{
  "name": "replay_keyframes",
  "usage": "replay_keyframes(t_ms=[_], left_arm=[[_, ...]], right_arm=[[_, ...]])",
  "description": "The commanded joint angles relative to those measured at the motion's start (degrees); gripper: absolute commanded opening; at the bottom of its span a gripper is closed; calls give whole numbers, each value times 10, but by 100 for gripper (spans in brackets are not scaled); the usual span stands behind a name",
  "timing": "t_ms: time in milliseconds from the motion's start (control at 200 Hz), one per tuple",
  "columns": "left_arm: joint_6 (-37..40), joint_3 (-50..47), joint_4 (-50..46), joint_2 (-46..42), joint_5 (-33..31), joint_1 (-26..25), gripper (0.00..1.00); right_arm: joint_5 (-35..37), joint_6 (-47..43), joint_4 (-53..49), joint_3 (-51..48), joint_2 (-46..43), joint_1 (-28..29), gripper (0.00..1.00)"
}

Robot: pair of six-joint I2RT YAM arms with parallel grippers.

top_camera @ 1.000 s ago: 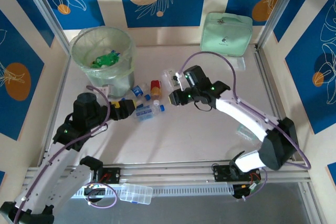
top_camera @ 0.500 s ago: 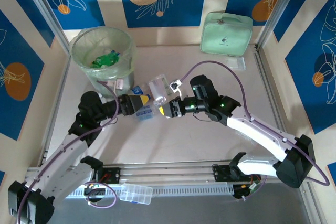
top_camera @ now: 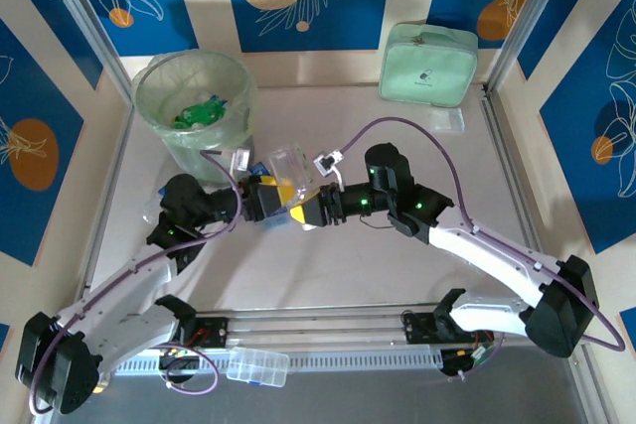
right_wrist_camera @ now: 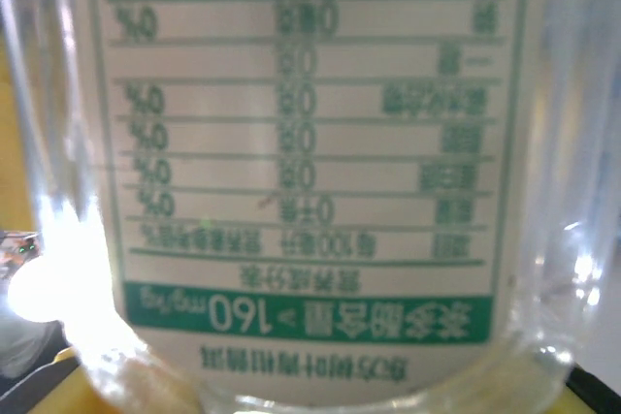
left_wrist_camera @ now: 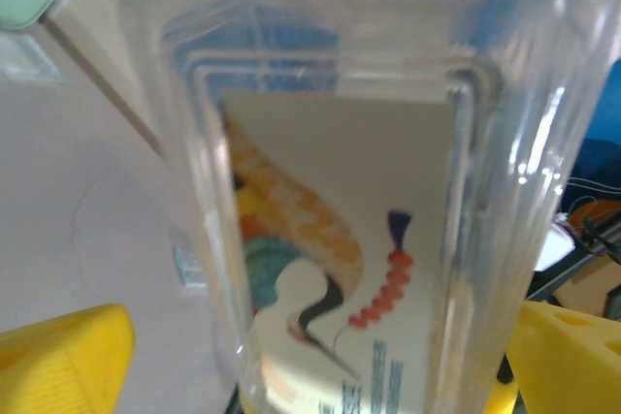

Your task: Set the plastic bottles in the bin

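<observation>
A clear plastic bottle [top_camera: 290, 168] with a printed label is held up over the middle of the table. My right gripper [top_camera: 304, 209] is shut on it, and its label fills the right wrist view [right_wrist_camera: 301, 191]. My left gripper [top_camera: 268, 196] meets it from the left and stands open. The left gripper's yellow fingertips [left_wrist_camera: 68, 356] sit wide on either side of the bottle [left_wrist_camera: 330, 239], with a gap showing on the left side. The bin [top_camera: 159, 96], a round translucent bucket at the back left, holds green bottles [top_camera: 199, 111].
A mint-green pouch [top_camera: 429, 65] leans against the back wall on the right. A flat clear lidded box [top_camera: 256, 366] lies on the front rail between the arm bases. Metal frame posts border both sides of the table.
My right gripper lifted the clear bottle and carried it left. My left arm swung right to meet it, and its fingers now bracket the bottle.
</observation>
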Motion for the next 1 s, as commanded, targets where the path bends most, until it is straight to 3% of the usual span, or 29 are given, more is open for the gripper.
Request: replay_keyframes(t_ms=[0, 350, 565, 600, 675, 740, 885, 995], left_arm=[[-4, -1, 87, 2, 0, -14, 94], [-17, -12, 153, 16, -3, -18, 58], [-28, -2, 173, 22, 3, -18, 47], [-29, 1, 172, 22, 4, -18, 47], [-30, 4, 168, 21, 4, -18, 46], [-27, 7, 156, 19, 2, -18, 46], [-3, 18, 98, 8, 7, -17, 44], [49, 29, 7, -21, -20, -16, 35]], right_arm=[[-40, 26, 45, -5, 12, 5, 26], [-50, 56, 91, -24, 27, 2, 26], [-45, 51, 83, -22, 35, 1, 29], [-43, 50, 78, -21, 34, 0, 33], [-30, 42, 64, -19, 29, -2, 57], [-12, 33, 47, -19, 21, -4, 71], [6, 21, 28, -31, -2, -13, 82], [12, -4, -2, -31, -19, -14, 85]])
